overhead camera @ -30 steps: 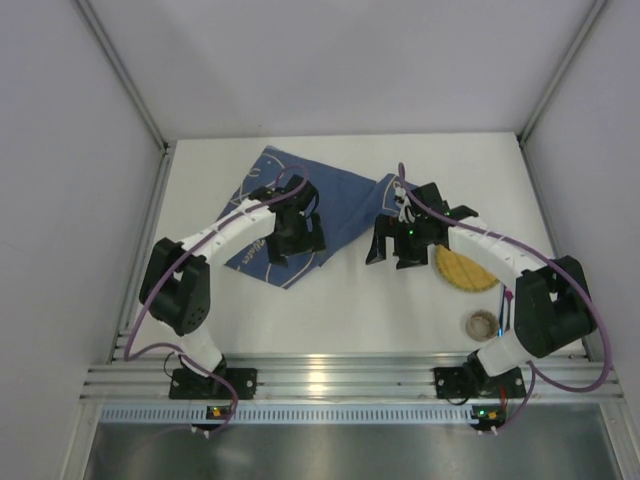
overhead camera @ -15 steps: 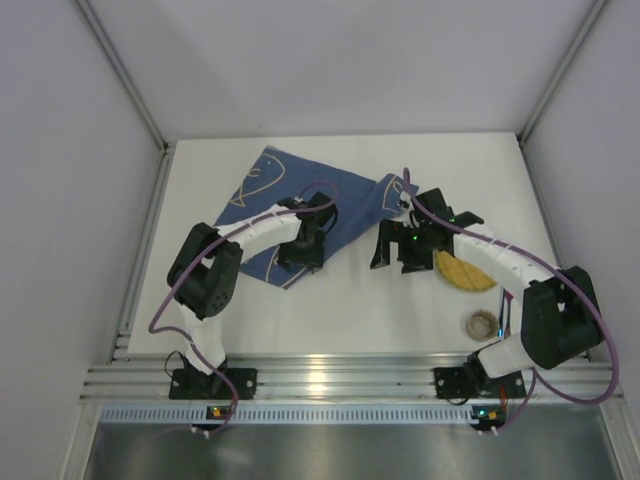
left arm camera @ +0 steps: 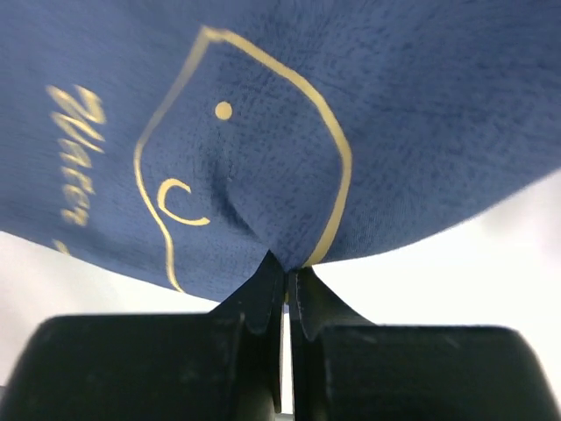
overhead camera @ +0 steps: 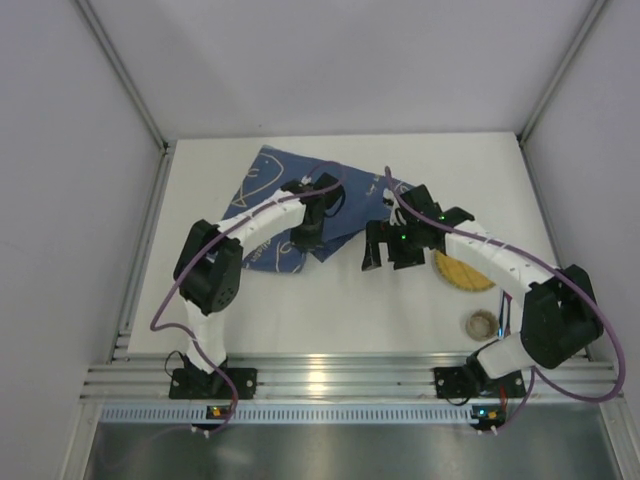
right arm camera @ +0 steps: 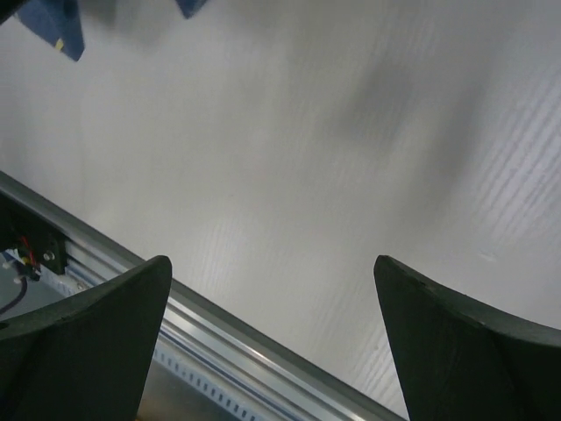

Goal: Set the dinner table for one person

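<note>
A: left gripper (left arm camera: 282, 267) clamped tight on the near edge of the blue cloth mat (left arm camera: 394, 105). dinner table (overhead camera: 330, 310) directly beneath it.
B: right gripper (right arm camera: 272, 272)?
A: jaws wide apart, holding nothing, over bare tabletop. yellow plate (overhead camera: 463, 272) just to its right.

From high behind, looking down on the whole table (overhead camera: 330, 300). From the left wrist, close against the blue cloth (left arm camera: 394, 114) (also in the top view, small). From the right wrist, low over bare table toward the metal rail (right arm camera: 263, 338).
</note>
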Controlling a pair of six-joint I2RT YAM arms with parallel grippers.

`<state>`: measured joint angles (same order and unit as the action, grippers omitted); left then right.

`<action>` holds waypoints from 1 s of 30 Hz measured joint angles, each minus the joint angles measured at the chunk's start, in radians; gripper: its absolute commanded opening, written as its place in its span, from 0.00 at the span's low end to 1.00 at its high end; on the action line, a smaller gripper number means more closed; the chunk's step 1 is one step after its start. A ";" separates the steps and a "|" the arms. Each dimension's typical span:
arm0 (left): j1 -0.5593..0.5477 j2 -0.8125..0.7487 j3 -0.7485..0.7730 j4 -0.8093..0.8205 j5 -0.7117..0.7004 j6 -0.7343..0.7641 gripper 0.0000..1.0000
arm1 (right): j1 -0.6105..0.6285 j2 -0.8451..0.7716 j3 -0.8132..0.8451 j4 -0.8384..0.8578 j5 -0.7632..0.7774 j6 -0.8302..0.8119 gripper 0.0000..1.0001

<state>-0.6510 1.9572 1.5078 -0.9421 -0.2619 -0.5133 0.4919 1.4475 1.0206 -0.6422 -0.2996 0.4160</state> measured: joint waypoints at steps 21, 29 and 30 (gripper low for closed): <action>0.305 0.240 0.412 -0.105 0.098 0.095 0.78 | 0.140 0.425 0.408 0.034 0.019 0.138 1.00; 0.322 0.210 0.323 -0.098 0.153 0.101 0.78 | 0.141 0.462 0.440 0.064 0.060 0.191 1.00; 0.318 0.198 0.301 -0.100 0.166 0.099 0.78 | 0.143 0.462 0.422 0.076 0.059 0.196 1.00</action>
<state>-0.3328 2.1551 1.8084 -1.0420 -0.0963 -0.4145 0.6346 1.9091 1.4429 -0.5659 -0.2409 0.6121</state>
